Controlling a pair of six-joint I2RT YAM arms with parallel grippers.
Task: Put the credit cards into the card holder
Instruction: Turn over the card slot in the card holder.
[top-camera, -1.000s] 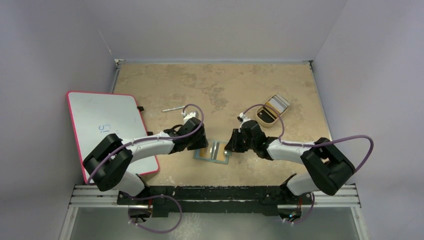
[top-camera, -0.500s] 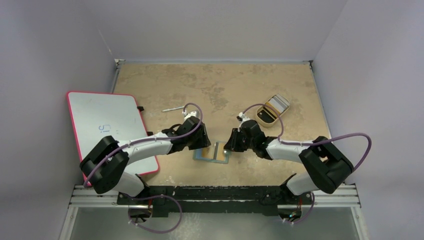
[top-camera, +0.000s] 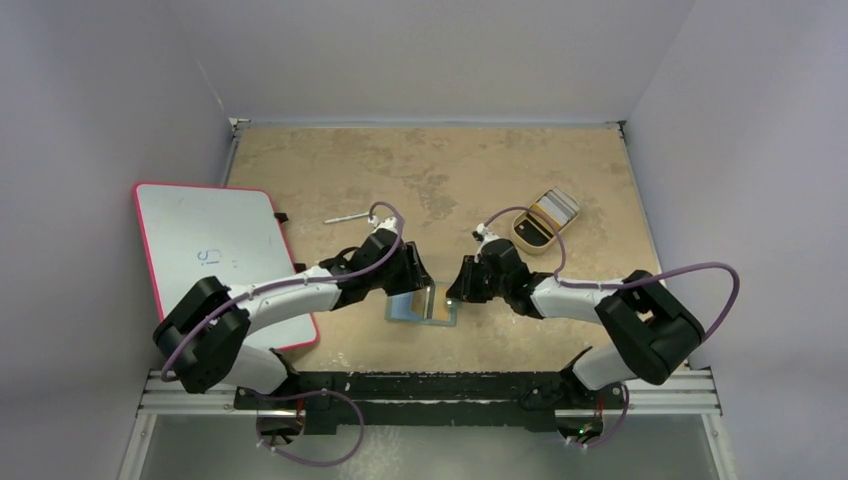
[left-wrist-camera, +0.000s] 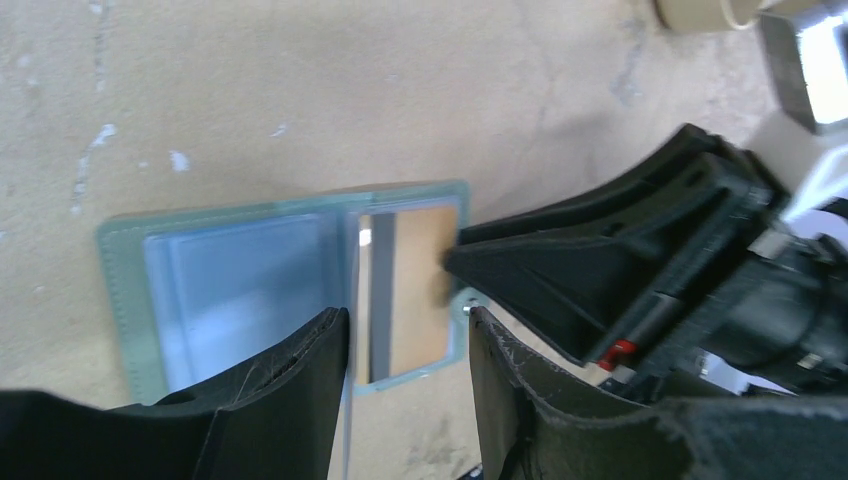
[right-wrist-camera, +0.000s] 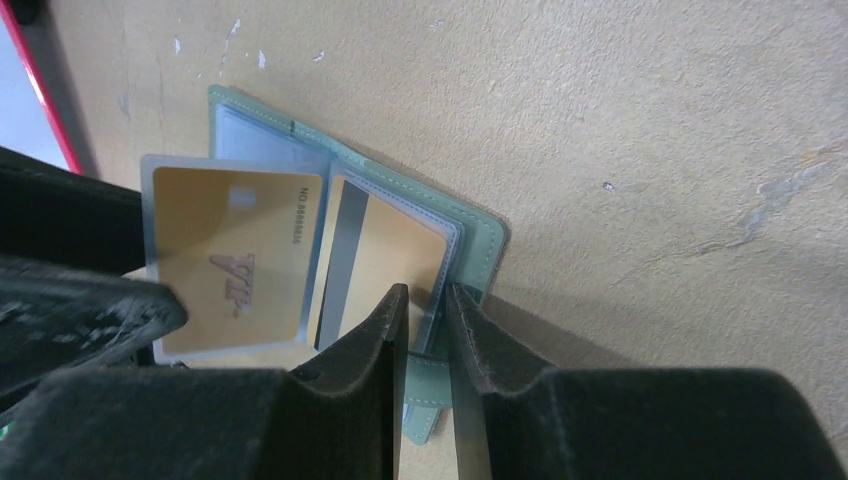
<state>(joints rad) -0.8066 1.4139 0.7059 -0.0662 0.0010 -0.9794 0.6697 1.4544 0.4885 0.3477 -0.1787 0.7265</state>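
Pale lavender-grey walls (top-camera: 420, 50) close the upper, left and right sides; a mottled tan tabletop (top-camera: 430, 170) fills the centre; a red-rimmed whiteboard (top-camera: 210, 240) lies at left; soft, even light.

Premises: robotics lab test cell. Evidence: bare lilac walls (top-camera: 420, 50) box in one tan table (top-camera: 440, 170); two cabled robot arms (top-camera: 290, 290) bolted to a metal rail (top-camera: 430, 392) along the lower edge; whiteboard (top-camera: 210, 235) at left.
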